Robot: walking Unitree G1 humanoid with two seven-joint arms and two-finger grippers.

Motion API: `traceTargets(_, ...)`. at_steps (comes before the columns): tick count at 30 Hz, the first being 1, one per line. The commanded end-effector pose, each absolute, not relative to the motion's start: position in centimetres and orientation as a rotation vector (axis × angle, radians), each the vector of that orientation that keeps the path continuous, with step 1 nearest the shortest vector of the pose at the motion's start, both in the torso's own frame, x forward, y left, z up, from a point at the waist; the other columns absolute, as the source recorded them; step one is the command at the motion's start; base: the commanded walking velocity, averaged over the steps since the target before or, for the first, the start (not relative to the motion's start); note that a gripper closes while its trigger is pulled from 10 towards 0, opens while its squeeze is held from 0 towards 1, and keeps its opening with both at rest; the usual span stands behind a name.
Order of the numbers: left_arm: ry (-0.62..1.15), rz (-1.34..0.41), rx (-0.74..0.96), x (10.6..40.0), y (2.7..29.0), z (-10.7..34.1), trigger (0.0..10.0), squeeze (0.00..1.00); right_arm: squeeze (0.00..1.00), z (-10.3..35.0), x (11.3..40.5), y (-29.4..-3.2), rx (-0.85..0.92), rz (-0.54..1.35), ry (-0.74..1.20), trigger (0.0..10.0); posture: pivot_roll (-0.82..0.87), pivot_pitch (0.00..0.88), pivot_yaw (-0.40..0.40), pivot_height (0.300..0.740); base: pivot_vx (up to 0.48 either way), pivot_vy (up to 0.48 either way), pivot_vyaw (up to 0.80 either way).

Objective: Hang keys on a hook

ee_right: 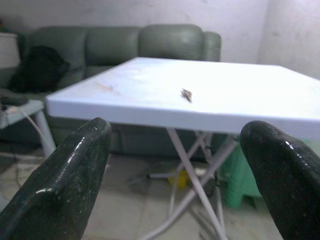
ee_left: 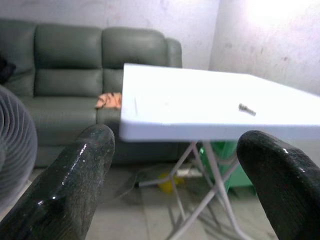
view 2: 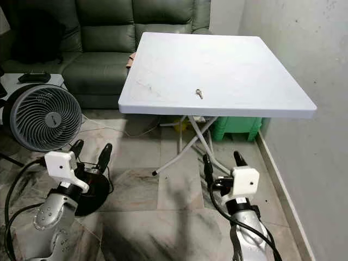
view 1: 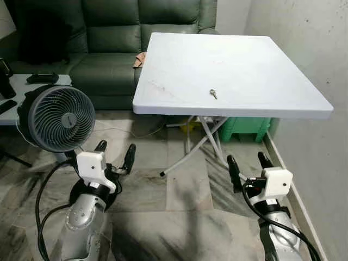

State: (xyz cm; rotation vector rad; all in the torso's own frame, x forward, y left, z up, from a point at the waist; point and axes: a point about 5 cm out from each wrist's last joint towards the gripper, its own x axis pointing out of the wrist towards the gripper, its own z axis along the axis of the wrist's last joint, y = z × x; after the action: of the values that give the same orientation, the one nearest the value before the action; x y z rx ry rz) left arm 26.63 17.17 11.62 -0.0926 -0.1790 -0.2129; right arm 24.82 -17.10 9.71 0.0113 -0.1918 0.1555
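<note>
Black fingers spread wide on both: left gripper (view 1: 115, 150) low near a grey fan (view 1: 58, 118), right gripper (view 1: 247, 161) low before the white folding table (view 1: 272, 103). Both empty, short of the table's near edge. Keys (view 1: 213, 94) flat on the tabletop, near its front edge. Green sofa (view 1: 109, 38) beyond, far left.

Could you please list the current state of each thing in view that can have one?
Small metal keys: lying flat on the table near its front edge, not gripped.
White square folding table: unfolded, standing on crossed legs.
Grey round floor fan: upright on the floor; whether running, cannot tell.
Left gripper: open, empty, short of the table.
Right gripper: open, empty, short of the table.
</note>
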Motion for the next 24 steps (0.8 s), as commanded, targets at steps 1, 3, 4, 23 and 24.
traceTargets(1, -0.193, -0.210, -0.102, 26.8, 17.2, 13.0, 10.0, 0.00, 0.00, 11.0, 25.0, -16.6, 0.023, 0.183, -0.213, 10.0, -0.03, 0.000, 0.014, 0.740, 0.000, 0.000, 0.00)
traceTargets(3, -0.190, -0.201, -0.103, 26.9, 17.3, 13.1, 10.0, 0.00, 0.00, 11.3, 25.1, -16.5, 0.022, 0.186, -0.213, 10.0, -0.03, 0.000, 0.012, 0.740, 0.000, 0.000, 0.00)
traceTargets(4, -0.185, -0.194, -0.105, 26.9, 17.3, 13.1, 10.0, 0.00, 0.00, 11.3, 25.1, -16.5, 0.011, 0.190, -0.213, 10.0, -0.03, 0.000, 0.012, 0.740, 0.000, 0.000, 0.00)
traceTargets(23, -0.086, -0.206, -0.108, 27.3, 16.9, 13.1, 10.0, 0.00, 0.00, 12.1, 25.4, -16.5, -0.006, 0.205, -0.164, 10.0, -0.03, 0.000, 0.008, 0.740, 0.000, 0.000, 0.00)
traceTargets(24, -0.083, -0.209, -0.108, 27.3, 16.8, 13.1, 10.0, 0.00, 0.00, 12.1, 25.4, -16.5, -0.005, 0.204, -0.163, 10.0, -0.03, 0.000, 0.009, 0.740, 0.000, 0.000, 0.00)
